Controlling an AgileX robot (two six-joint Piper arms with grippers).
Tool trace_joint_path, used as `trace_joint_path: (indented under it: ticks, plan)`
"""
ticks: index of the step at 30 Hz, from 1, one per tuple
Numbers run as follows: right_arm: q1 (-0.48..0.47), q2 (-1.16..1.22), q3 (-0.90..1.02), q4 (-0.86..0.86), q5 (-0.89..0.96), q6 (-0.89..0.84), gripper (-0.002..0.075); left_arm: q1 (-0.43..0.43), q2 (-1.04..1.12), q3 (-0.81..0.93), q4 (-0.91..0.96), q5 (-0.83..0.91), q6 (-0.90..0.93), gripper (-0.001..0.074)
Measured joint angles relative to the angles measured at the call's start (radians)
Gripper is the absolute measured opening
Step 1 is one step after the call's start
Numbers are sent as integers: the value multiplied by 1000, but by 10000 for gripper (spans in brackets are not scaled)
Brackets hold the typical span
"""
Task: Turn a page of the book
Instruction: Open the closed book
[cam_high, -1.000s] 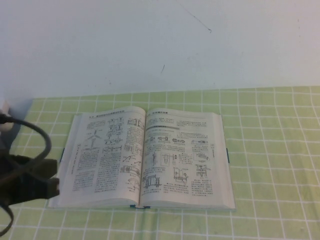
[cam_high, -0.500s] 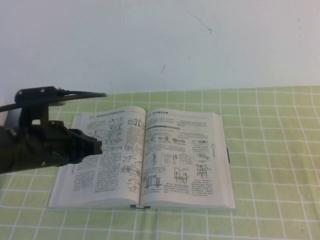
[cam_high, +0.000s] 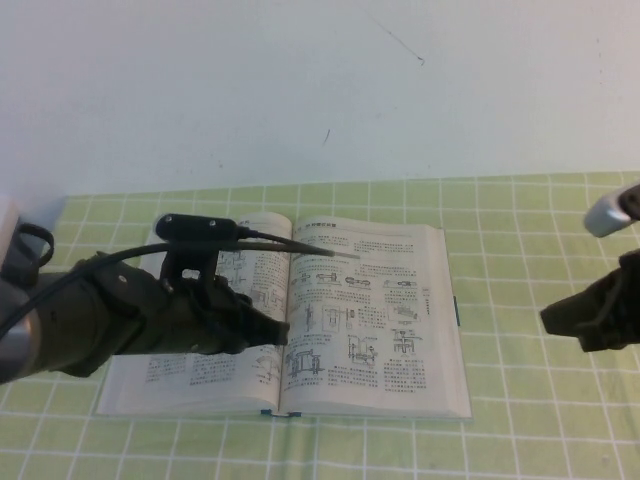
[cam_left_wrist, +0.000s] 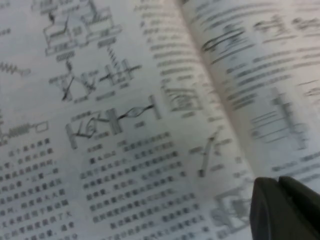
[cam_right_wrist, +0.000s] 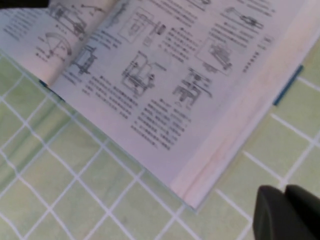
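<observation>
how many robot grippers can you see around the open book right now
2. The left gripper, black, hovers over the open white textbook's left page near the spine; the shut right gripper sits off its right edge above the green checked cloth.

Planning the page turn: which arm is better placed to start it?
Probably the left: its left pincer hangs over the open book near the spine, while the shut right pincer sits beside the book over the cloth.

book (cam_high: 300, 315): 1 | left gripper (cam_high: 272, 330): 1 | right gripper (cam_high: 552, 320): 1 | checked cloth (cam_high: 540, 420): 1
</observation>
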Motion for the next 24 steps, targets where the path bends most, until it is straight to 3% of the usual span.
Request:
trace_joint_path:
  ticks: [3, 9, 14, 24]
  plan:
    - [64, 91, -56, 48, -10, -40, 71, 0, 51, -2, -4, -28, 1, -4]
    - [123, 261, -161, 133, -19, -52, 302, 2, 107, -3, -50, -67, -29, -4]
    - [123, 368, -221, 200, -33, -52, 344, 2, 121, -11, -61, -76, -29, -4]
    - [123, 493, -274, 327, 0, -36, 349, 3, 126, -11, -98, -78, -30, -4]
